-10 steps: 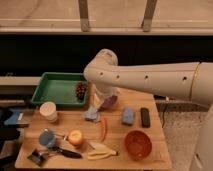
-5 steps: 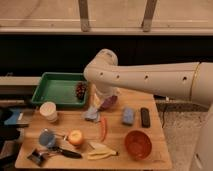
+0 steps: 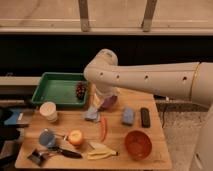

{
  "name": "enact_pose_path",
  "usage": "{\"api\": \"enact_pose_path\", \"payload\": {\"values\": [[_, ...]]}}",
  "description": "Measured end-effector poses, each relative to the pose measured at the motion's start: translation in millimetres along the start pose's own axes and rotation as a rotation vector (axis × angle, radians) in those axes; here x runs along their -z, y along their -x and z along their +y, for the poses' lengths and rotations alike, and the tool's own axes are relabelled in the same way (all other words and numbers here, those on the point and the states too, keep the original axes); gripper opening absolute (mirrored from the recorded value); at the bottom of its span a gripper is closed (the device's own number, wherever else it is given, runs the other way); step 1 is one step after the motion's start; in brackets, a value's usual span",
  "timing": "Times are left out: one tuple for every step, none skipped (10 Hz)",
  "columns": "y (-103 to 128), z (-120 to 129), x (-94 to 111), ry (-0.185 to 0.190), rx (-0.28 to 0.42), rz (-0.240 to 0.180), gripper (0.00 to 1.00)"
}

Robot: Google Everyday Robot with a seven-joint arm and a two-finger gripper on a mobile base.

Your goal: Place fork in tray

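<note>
Several objects lie on a wooden table (image 3: 116, 136), listed here from the nearest row to the farthest.

Nearest row, left to right: a small grey metal item (image 3: 37, 156); a black-handled utensil (image 3: 64, 152); a yellow banana (image 3: 102, 152); a round orange bowl (image 3: 137, 144) toward the table's 4 o'clock corner. The fork (image 3: 94, 145), a thin pale sliver, lies flat on the table at 11 o'clock of the banana. Whether it touches the banana or lies just beside it cannot be told. It is well apart from the tray.

Second row: a blue cup (image 3: 47, 138), with a round orange fruit (image 3: 76, 137) at its 3 o'clock. A slim red-orange vegetable (image 3: 103, 128) lies near the table's centre, its length running from 12 to 6 o'clock.

Third row: a white cup (image 3: 48, 111) at the table's 9 o'clock edge; a grey-blue cloth (image 3: 91, 114); a blue sponge (image 3: 128, 116); a black block (image 3: 145, 117) at 3 o'clock of the sponge.

The gripper (image 3: 101, 101) hangs at 12 o'clock of the cloth, fingers spread wide, beside a purple object (image 3: 110, 103); contact between the two cannot be told.

The tray (image 3: 52, 90), green with sloping walls, sits at the table's 10 o'clock corner and holds a dark reddish cluster (image 3: 80, 90) at its 3 o'clock end.

The white arm (image 3: 150, 77) enters from 3 o'clock and bends down above the tray's right edge.
</note>
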Motion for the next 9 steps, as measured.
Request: {"api": "enact_pose_path", "payload": {"values": [[0, 0, 0, 0.000, 0.000, 0.000, 0.80], [0, 0, 0, 0.000, 0.000, 0.000, 0.80], [0, 0, 0, 0.000, 0.000, 0.000, 0.80], [0, 0, 0, 0.000, 0.000, 0.000, 0.80], [1, 0, 0, -0.001, 0.002, 0.000, 0.80], [6, 0, -1, 0.003, 0.022, -0.002, 0.80], [13, 5, -2, 0.006, 0.047, -0.002, 0.80], [22, 13, -2, 0.012, 0.075, -0.009, 0.80], [38, 29, -4, 0.022, 0.121, -0.014, 0.80]]}}
